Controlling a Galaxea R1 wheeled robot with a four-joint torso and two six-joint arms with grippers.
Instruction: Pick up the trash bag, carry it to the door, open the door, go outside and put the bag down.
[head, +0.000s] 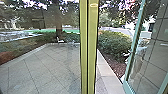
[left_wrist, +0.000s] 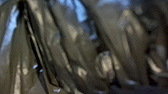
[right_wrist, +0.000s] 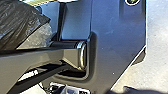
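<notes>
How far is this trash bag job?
Looks done: pickup of the dark, crumpled plastic trash bag, its folds near the left wrist; the green-framed glass door seems open. In hand: carrying the bag. Left, probably: reaching the grey paved yard beyond the yellow-green post, putting the bag down.

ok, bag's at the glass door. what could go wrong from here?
The yellow-green upright stands near mid-picture in the head view; driving straight on might clip it. In the right wrist view, the bag shows close to the robot's body, so it may rub or snag.
</notes>
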